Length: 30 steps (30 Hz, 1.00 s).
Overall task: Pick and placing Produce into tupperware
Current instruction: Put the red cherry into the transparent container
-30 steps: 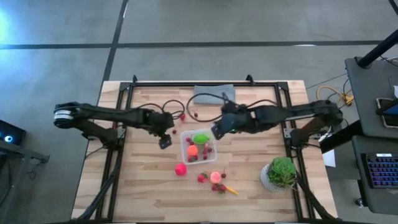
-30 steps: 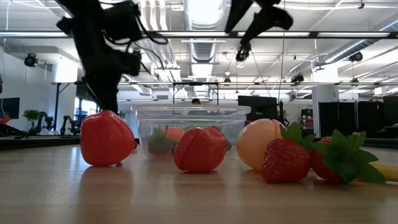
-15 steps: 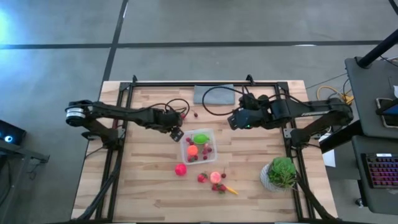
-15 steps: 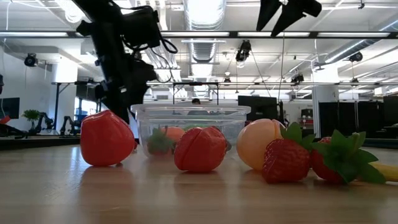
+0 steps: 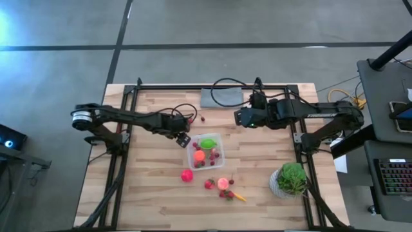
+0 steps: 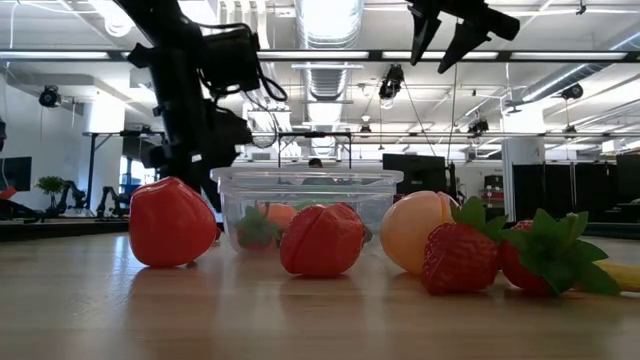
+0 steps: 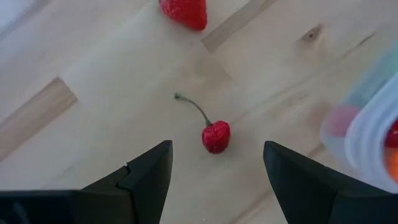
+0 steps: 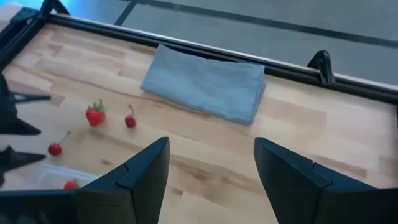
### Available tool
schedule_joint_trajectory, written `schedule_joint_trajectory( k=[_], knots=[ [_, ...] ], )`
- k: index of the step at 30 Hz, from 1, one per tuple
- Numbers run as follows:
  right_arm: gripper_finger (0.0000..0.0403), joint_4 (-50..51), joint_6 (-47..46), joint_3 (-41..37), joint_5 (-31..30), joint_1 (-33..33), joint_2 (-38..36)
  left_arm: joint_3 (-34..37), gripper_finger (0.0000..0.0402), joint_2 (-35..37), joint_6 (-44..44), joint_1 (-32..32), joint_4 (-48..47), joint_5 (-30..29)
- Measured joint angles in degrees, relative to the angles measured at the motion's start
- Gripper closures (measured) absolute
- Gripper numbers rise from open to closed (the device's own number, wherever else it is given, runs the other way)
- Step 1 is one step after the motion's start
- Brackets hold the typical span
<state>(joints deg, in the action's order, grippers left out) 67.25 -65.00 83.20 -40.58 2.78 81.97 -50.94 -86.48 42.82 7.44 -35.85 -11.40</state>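
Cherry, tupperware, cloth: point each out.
cherry (image 7: pixel 216 137), left wrist view, on the red fruit body
tupperware (image 5: pixel 190 143), high view, on its left rim
cloth (image 8: pixel 208 86), right wrist view, on the middle of the folded top

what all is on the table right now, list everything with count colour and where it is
tupperware: one, clear, table middle; holds a green piece, an orange piece and small red ones
pink ball: one, bright pink, on the wood just outside the box, on the near side
peach ball: one, peach, near edge, among red strawberries
cherry: one, dark red with stem, bare wood between the left pincer's tips
far berries: a strawberry and two cherries, red, between cloth and box
cloth: one, grey, folded, far edge
potted plant: one, green, near right corner
left pincer: open, low beside the box
right pincer: open, empty, raised near the cloth
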Motion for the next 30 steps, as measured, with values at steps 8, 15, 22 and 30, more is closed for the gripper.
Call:
schedule_joint_trajectory(
  k=[8, 15, 22, 30],
  knots=[
    [0.0177, 0.1, 1.0, -0.1, 0.0, -1.1, 0.3, 0.4, 0.0164, -2.8, -1.3, 0.0, 2.2, 0.6],
    [0.0177, 0.0, 8.5, -0.1, 0.1, -3.5, 0.5, 0.3, 0.0164, -5.0, 1.9, 0.0, 4.2, 0.7],
    [0.0177, -0.3, 9.6, -0.1, 0.0, -4.3, 0.5, 0.6, 0.0188, -5.1, 3.3, 0.1, 4.0, 0.3],
    [0.0177, -0.3, 9.6, -0.1, 0.0, -4.7, 0.6, 0.7, 0.0223, -6.1, 3.3, 0.1, 5.6, -1.0]
  ],
)
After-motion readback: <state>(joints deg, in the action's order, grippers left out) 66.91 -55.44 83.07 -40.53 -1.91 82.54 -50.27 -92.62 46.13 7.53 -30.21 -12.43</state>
